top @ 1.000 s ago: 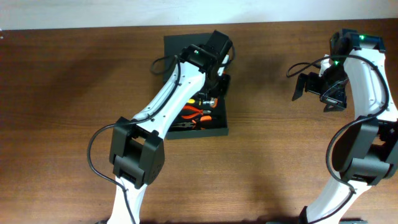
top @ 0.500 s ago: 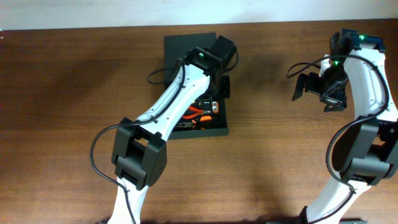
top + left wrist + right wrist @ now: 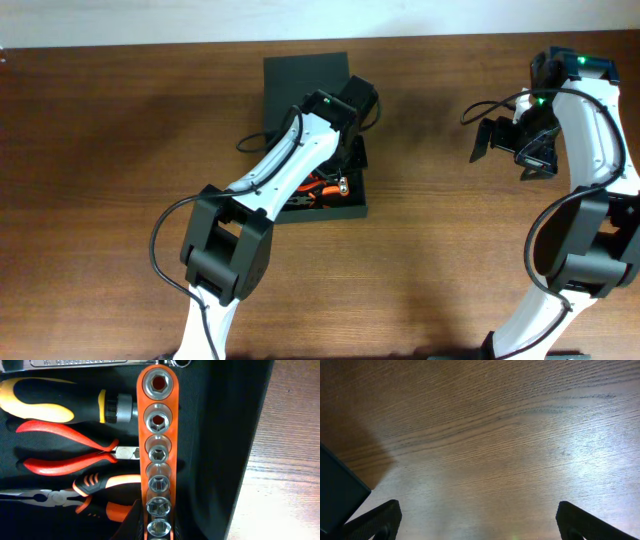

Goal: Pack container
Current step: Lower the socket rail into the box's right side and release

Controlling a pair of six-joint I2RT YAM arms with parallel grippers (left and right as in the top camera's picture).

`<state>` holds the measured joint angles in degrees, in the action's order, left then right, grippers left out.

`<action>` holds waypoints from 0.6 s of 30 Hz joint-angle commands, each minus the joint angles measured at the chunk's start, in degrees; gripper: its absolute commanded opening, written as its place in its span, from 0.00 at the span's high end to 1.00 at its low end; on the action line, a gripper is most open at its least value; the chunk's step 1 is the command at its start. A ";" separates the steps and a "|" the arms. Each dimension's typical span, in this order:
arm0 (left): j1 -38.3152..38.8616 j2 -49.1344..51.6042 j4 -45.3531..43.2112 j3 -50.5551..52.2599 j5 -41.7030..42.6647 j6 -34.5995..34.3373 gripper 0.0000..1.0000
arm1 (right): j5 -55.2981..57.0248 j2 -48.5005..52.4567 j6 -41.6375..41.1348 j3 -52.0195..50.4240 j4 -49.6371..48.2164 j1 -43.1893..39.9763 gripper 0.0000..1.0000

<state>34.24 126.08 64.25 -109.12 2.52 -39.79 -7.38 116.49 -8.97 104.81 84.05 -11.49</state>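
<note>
The container [image 3: 340, 212] is a dark box near the table's middle, with its flap lid [image 3: 300, 72] lying open behind it. In the left wrist view its black floor [image 3: 220, 435] holds a black-and-yellow screwdriver [image 3: 50, 405], red pliers [image 3: 65, 447] and orange-and-black pliers [image 3: 95, 500]. My left gripper [image 3: 350, 162] is over the box's right side. In its wrist view the left gripper [image 3: 159, 532] is shut on an orange socket rail [image 3: 159, 450] with several chrome sockets. My right gripper [image 3: 498, 143] is open and empty over bare wood, also in its wrist view [image 3: 480, 525].
A chrome tool [image 3: 90, 362] lies along the top edge of the left wrist view. The wooden table [image 3: 470, 260] surrounds the box. A dark corner [image 3: 335, 495] shows at the left of the right wrist view.
My left gripper has moved a little toward the near side of the box with the socket rail. The right arm has not moved.
</note>
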 commanded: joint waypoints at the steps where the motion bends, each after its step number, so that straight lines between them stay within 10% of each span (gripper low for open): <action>1: 0.83 0.59 -0.83 0.68 -0.61 -0.96 0.98 | 0.70 0.09 0.09 -0.15 0.24 -0.17 0.01; 18: 1.51 0.68 -8.31 5.11 -0.61 2.10 0.98 | 0.50 0.09 0.09 -0.15 1.51 -0.17 0.01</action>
<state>35.51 126.13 56.14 -104.07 2.52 -39.00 -7.38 116.49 -8.95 104.81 85.32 -11.49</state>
